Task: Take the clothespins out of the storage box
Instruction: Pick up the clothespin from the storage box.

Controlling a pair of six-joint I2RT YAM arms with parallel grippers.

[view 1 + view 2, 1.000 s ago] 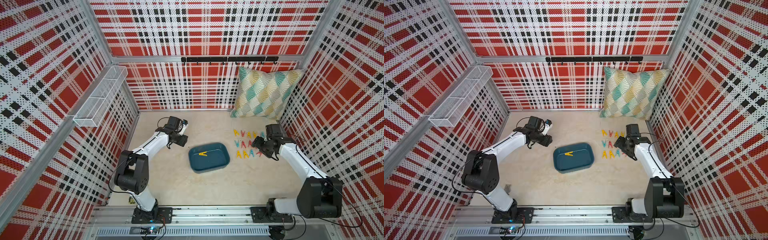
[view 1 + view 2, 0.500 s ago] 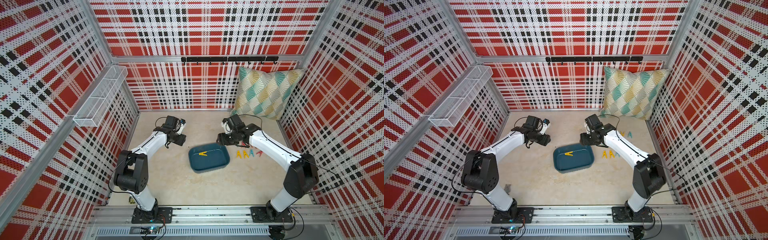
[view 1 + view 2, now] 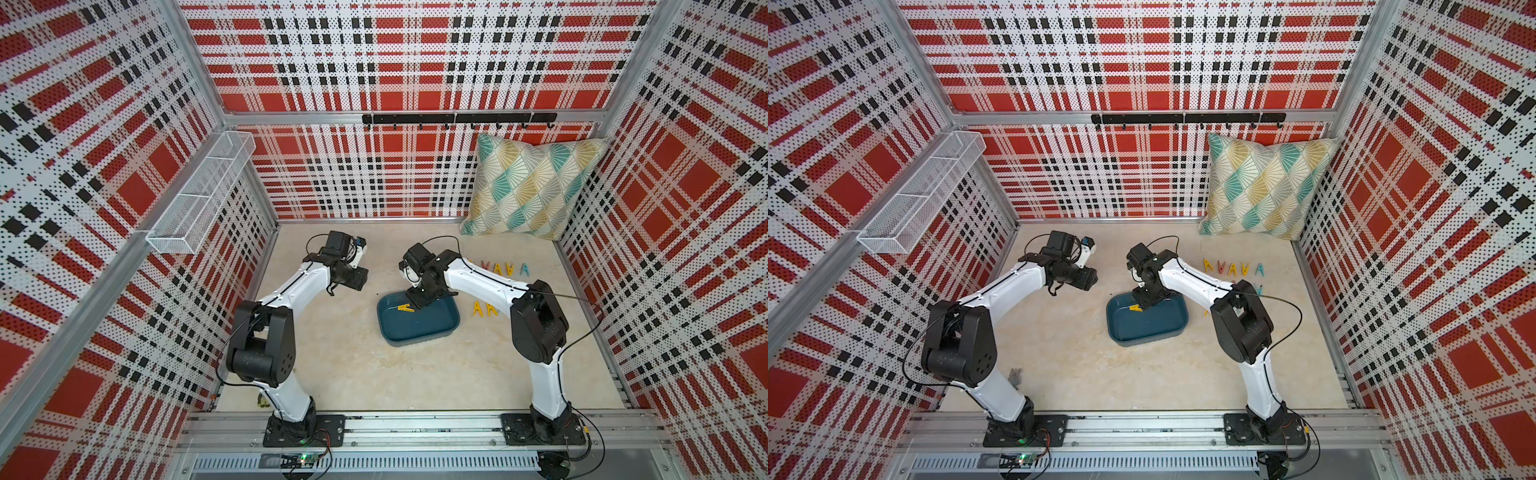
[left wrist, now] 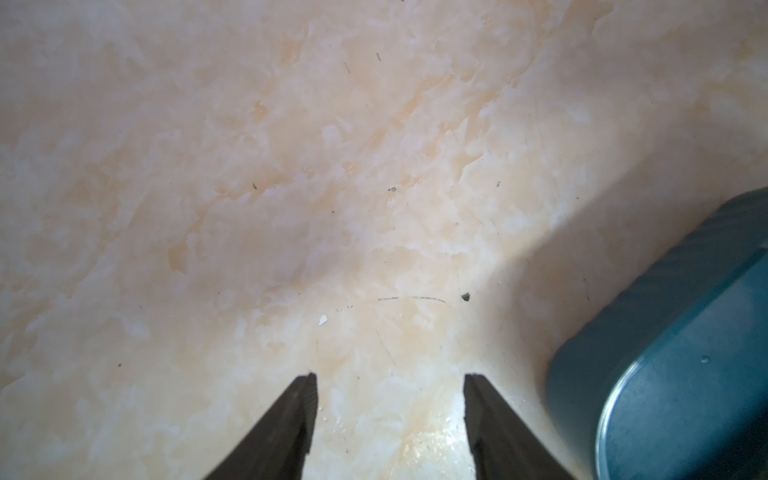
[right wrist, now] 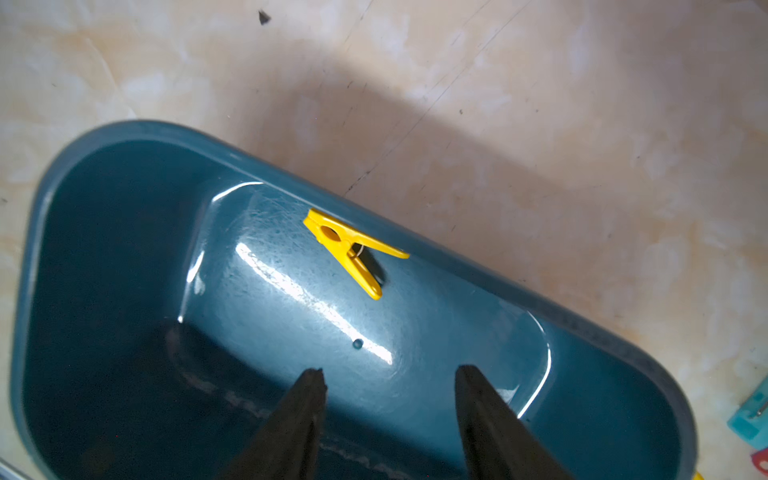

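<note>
So the right gripper (image 5: 388, 370) just swung back from the laid-out clothespins (image 3: 498, 269) at 2 o'clock, jaws spread but narrowing, empty, over the storage box (image 3: 432, 328). Only 1 yellow clothespin (image 5: 353, 251) is left, near its 10 o'clock wall, probably the last grab. The left gripper (image 4: 390, 376) is spread, idle. No readable writing.

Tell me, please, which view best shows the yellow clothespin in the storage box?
The right wrist view: the yellow clothespin is close and sharp by the storage box wall. In both top views it is tiny beside the right gripper. The left wrist view misses it.
</note>
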